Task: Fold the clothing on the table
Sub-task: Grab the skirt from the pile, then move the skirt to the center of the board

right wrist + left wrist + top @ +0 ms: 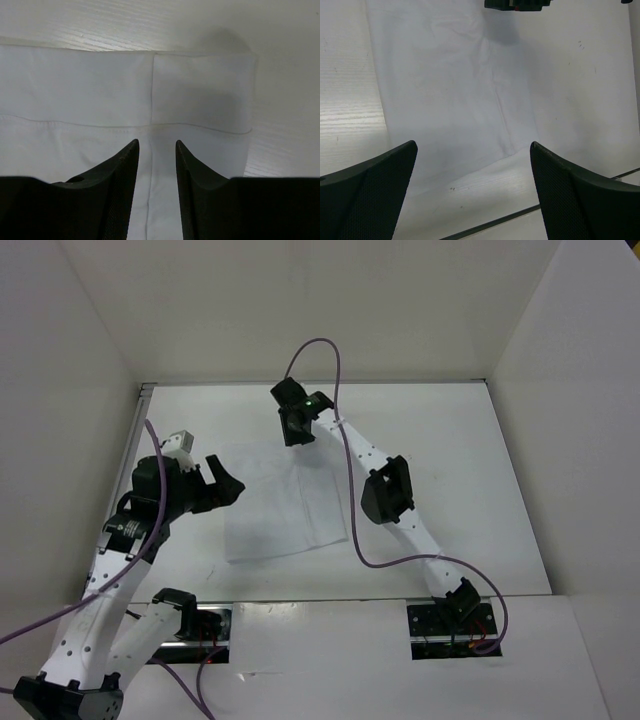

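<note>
- One thin white garment (285, 505) is spread near the middle of the table (450, 460). It is laid mostly flat, and a faint crease is seen running from 12 to 6 o'clock.
- Little weight and no stiffness are to be expected. The fabric is judged limp, likely to sag and wrinkle when lifted, and apt to slide on the smooth surface.
- Hold is best taken at an edge or corner, where the cloth can be pinched cleanly. The firmest bite is judged to be offered by the stitched hem (75, 120) along the 12 o'clock edge.
- At the garment's 9 o'clock edge the left gripper (226, 477) is held with jaws spread fully, and nothing is grasped.
- Over the 12 o'clock hem the right gripper (156, 145) is poised with jaws narrowed to a slim gap. The fabric is seen flat between them, and nothing is visibly pinched.
</note>
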Motion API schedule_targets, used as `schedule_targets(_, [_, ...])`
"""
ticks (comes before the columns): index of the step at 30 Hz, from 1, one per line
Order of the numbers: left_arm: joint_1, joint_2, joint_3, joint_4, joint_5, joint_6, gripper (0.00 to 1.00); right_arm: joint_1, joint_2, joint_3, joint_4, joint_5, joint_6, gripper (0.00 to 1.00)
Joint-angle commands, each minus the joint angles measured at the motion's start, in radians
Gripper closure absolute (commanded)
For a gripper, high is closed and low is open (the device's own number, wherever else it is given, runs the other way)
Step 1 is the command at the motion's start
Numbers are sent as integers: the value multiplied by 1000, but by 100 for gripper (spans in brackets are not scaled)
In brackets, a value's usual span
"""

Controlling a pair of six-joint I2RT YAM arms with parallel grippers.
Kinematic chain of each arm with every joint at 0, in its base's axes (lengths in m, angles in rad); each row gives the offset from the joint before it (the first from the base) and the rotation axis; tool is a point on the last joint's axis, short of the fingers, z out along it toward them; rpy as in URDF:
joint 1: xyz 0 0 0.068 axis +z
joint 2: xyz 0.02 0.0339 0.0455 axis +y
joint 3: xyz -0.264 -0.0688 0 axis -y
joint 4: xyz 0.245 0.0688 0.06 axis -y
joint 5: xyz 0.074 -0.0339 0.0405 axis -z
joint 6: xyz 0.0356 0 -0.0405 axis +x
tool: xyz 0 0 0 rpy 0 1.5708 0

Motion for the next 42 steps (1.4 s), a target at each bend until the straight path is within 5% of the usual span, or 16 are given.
schedule_targets(1, [-5,-28,-6,9,16,-26,0,16,24,39,-29,1,-2,59])
schedule_targets(16, [-5,-9,-6,9,25,-26,0,16,102,59,-20,-39,-2,59])
schedule_targets(18, [-5,-9,-6,9,25,-26,0,16,102,68,-20,-49,-2,68])
schedule_targets(20, [-5,-9,-6,9,25,-26,0,16,102,79,-20,-49,9,95])
schedule_targets(21, [-5,-9,-6,9,25,-26,0,16,102,79,-20,-35,9,100])
schedule_targets(34, [-5,9,-6,49,35,-17,0,26,-213,24,-78,33,0,100])
schedule_targets(42, [-5,61,35,132,102,-61,0,26,-402,-54,-69,-177,-34,100])
